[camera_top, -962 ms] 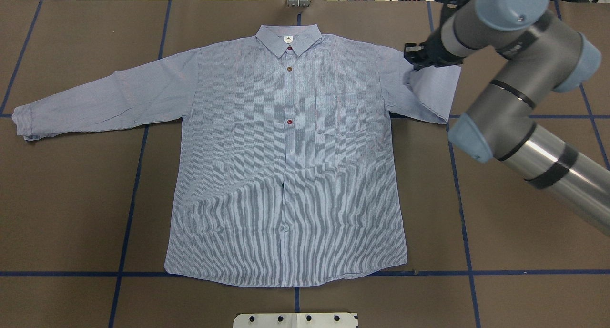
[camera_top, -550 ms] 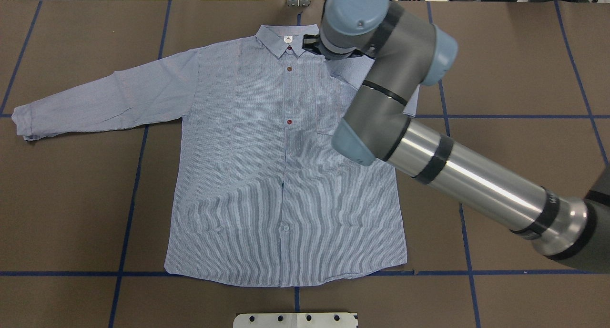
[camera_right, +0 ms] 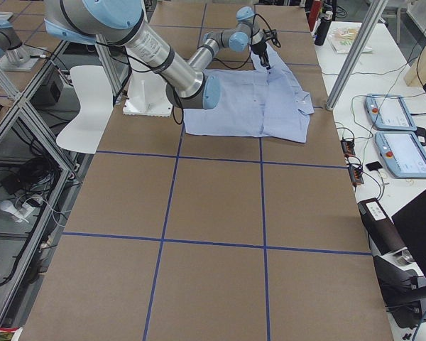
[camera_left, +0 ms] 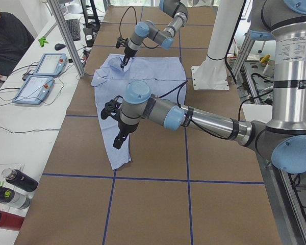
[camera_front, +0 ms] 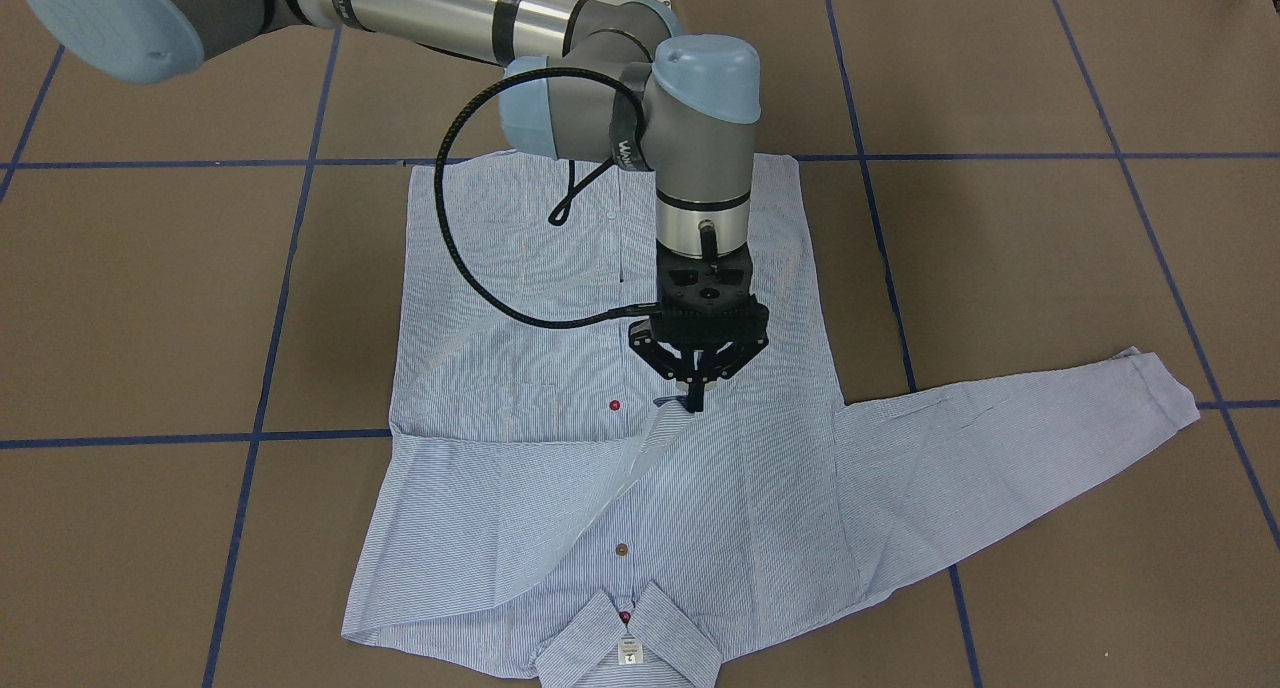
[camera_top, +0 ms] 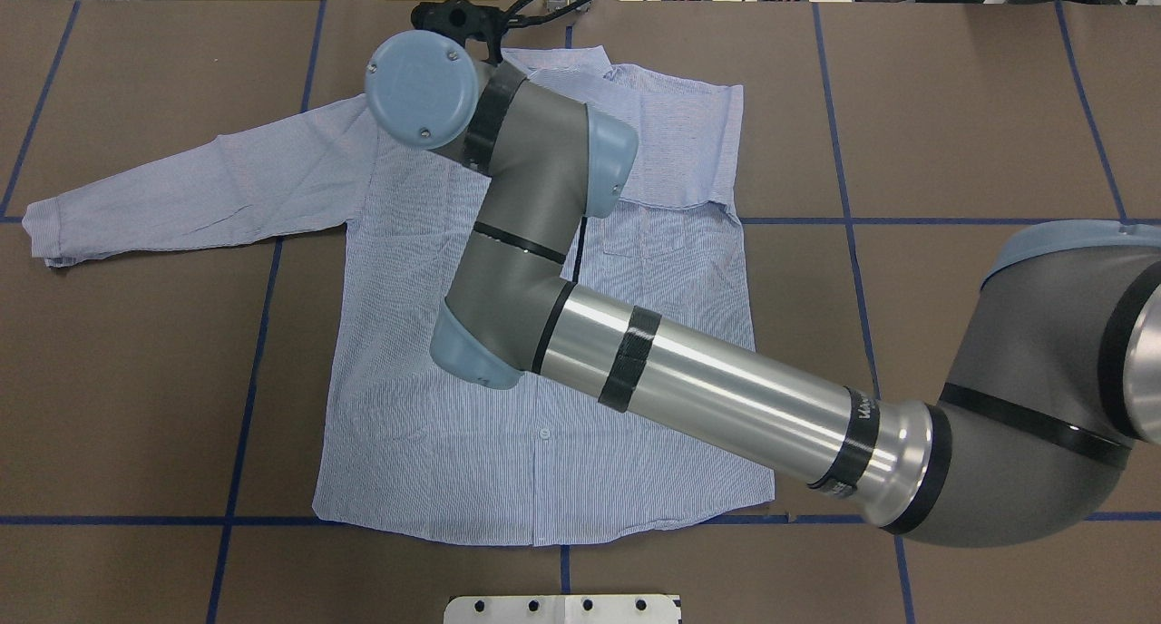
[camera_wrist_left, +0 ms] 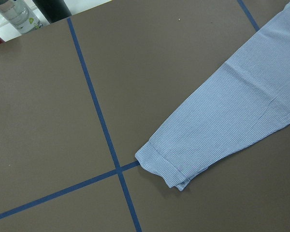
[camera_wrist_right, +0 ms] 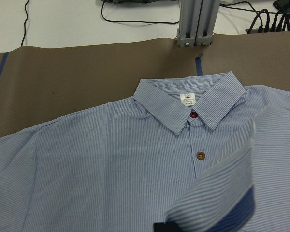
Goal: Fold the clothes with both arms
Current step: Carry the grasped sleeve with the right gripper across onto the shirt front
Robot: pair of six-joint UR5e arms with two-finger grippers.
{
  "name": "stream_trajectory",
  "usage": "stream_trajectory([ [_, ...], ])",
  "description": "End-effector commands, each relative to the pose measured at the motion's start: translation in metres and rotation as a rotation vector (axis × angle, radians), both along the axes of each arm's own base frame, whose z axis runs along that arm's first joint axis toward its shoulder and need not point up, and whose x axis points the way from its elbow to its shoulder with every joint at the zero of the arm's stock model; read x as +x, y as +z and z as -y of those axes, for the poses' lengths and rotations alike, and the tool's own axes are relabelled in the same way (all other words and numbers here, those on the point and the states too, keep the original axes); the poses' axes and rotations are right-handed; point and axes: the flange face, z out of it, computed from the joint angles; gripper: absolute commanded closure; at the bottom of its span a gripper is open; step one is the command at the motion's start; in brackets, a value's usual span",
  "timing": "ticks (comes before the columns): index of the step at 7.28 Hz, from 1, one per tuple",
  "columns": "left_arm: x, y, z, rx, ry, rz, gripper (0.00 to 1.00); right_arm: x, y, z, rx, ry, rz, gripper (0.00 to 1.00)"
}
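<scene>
The right arm's black 2-finger gripper [camera_front: 692, 398] is pointing down at a slant, its fingers pinched tight on the cuff end of 1 sleeve [camera_front: 560, 498] of the light blue, white-striped, long-sleeved button-up shirt [camera_front: 740, 528]. The cuff end is hanging from the fingertips, lifted a little. Directly beneath the gripper the shirt front is lying flat, buttons up, with a red button [camera_front: 614, 405] just beside it on the pocket side. From the grip, the sleeve is running back as a diagonal band across the chest to its own shoulder. Further out from the gripper, the pointed collar [camera_wrist_right: 159, 106] is lying flat and open.

By my reckoning the step in hand is folding this sleeve in over the body, and it's nearly there. The next move is calling for lowering the cuff onto the front, letting go, and lifting clear without dragging cloth.

Well away from that gripper, the other sleeve [camera_front: 1020, 428] is stretching out on the brown paper-covered table with blue tape lines [camera_front: 1000, 268]. The left arm's gripper [camera_left: 120, 139] is hovering over that sleeve near its cuff [camera_wrist_left: 166, 169], apparently not touching. I cannot tell whether it's open or closed.
</scene>
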Motion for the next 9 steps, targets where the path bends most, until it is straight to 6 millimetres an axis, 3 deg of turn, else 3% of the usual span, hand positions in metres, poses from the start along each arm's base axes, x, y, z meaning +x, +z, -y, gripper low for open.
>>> stream_trajectory([
  [1,0.0,0.0,0.0,-0.002,0.0,-0.001,0.0,-0.051,-0.003,-0.025,0.022,-0.003,-0.063,0.96],
  [2,0.0,0.0,0.0,-0.002,0.0,-0.001,0.0,-0.06,0.002,-0.026,0.022,-0.009,-0.088,0.02],
  [4,0.0,0.0,0.0,0.002,0.001,0.0,0.0,-0.07,-0.034,-0.018,0.017,-0.009,-0.096,0.0],
  [6,0.001,-0.001,0.0,0.004,0.002,-0.001,0.0,-0.062,-0.046,-0.012,0.021,-0.001,-0.082,0.0],
  [7,0.002,0.0,0.003,0.007,0.004,-0.001,0.0,-0.048,-0.046,0.005,-0.003,-0.005,-0.068,0.0],
  [9,0.002,-0.001,0.006,0.008,0.004,-0.001,0.0,-0.005,0.0,0.059,-0.051,-0.101,-0.02,0.0],
])
